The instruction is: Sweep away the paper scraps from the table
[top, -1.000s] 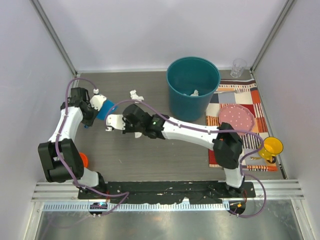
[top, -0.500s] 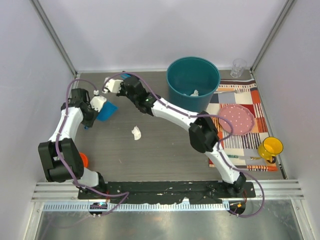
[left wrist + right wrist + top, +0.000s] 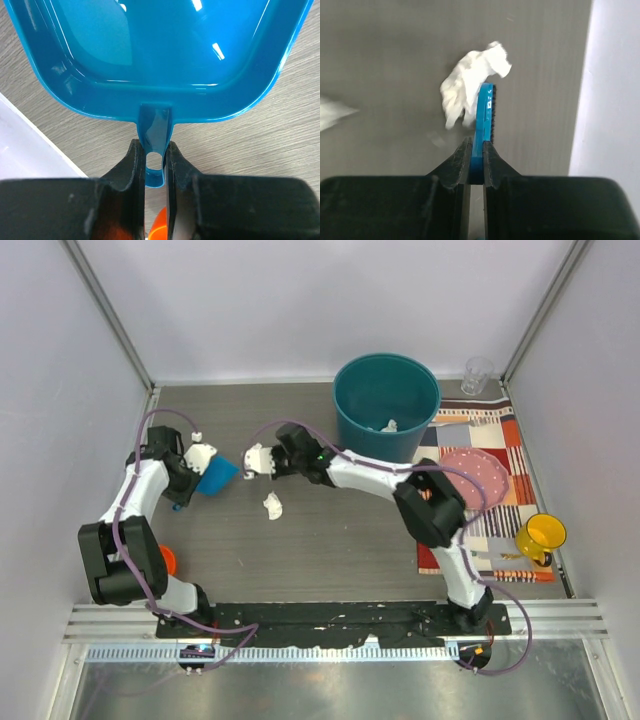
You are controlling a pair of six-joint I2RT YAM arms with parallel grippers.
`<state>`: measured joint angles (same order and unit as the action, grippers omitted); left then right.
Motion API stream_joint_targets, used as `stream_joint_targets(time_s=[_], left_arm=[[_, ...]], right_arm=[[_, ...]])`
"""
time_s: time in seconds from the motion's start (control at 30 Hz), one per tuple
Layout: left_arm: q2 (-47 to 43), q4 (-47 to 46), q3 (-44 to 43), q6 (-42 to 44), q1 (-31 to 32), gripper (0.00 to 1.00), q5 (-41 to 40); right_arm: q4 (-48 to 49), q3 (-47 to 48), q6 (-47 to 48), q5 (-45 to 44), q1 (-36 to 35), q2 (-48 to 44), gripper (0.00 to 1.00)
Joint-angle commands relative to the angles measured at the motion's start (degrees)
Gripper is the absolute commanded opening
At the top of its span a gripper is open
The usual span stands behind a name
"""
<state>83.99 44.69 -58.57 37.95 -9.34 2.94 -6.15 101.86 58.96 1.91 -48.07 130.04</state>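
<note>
Left fingers (image 3: 131,167) nearly shut, pinching the thin handle of the glossy blue plastic dustpan (image 3: 160,55). Right fingers (image 3: 462,160) fully closed on the slim blue plastic brush (image 3: 484,115). A crumpled white paper wad (image 3: 470,87) sits below its bristles on the dark wood-grain table (image 3: 330,550).

Best way imo: bristles low, short strokes twd the pan, pan lip flat.

Surface looks smooth, so wads should slide. White walls close in. Round teal plastic bin (image 3: 350,455) at back, striped patchwork placemat (image 3: 497,445) on the right.
</note>
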Motion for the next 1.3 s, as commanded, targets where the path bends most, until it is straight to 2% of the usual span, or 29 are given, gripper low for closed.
stream_joint_targets(time_s=[0.0, 0.1, 0.17, 0.33, 0.43, 0.57, 0.67, 0.83, 0.97, 1.1, 1.27], left_arm=[[-2.5, 0.8, -0.8, -0.3, -0.1, 0.0, 2.7], [-2.9, 1.0, -0.8, 0.0, -0.1, 0.0, 3.2], [-2.9, 1.7, -1.0, 0.5, -0.1, 0.0, 4.2], [-1.5, 2.1, -2.3, 3.4, 0.2, 0.0, 2.7], [0.5, 3.6, -4.1, 9.6, 0.2, 0.0, 0.6], [4.4, 3.9, -7.1, 20.0, -0.1, 0.0, -8.3], [8.9, 5.4, -11.1, 26.7, -1.1, 0.0, -10.9], [10.9, 7.7, -12.4, 40.7, -0.1, 0.0, -13.1], [11.3, 3.5, -8.2, 45.3, 4.2, 0.0, -19.0], [14.0, 3.9, -8.6, 45.5, 7.8, 0.0, -20.0], [17.0, 4.9, -10.4, 44.8, 10.7, 0.0, -18.6]], right_arm=[[-0.4, -19.1, 1.0, 7.6, -4.6, -19.3, 0.01], [1.4, -29.4, -0.4, 3.9, -8.3, -27.9, 0.01], [3.1, -33.5, -4.8, 1.2, -9.9, -31.8, 0.01], [4.4, -33.8, -11.2, -8.5, -12.7, -41.3, 0.01], [-0.3, -32.3, -13.9, -3.7, -13.9, -44.8, 0.01], [-3.6, -33.2, -20.0, 4.4, -15.8, -48.6, 0.01], [-3.9, -37.2, -19.3, 9.5, -18.3, -49.7, 0.01], [-11.9, -37.5, -13.3, 12.2, -18.5, -45.9, 0.01], [-12.5, -35.2, -10.0, 9.0, -18.5, -41.3, 0.01], [-11.7, -33.4, -4.1, 2.7, -17.3, -36.2, 0.01], [-6.6, -31.4, -5.9, -1.7, -15.3, -31.5, 0.01]])
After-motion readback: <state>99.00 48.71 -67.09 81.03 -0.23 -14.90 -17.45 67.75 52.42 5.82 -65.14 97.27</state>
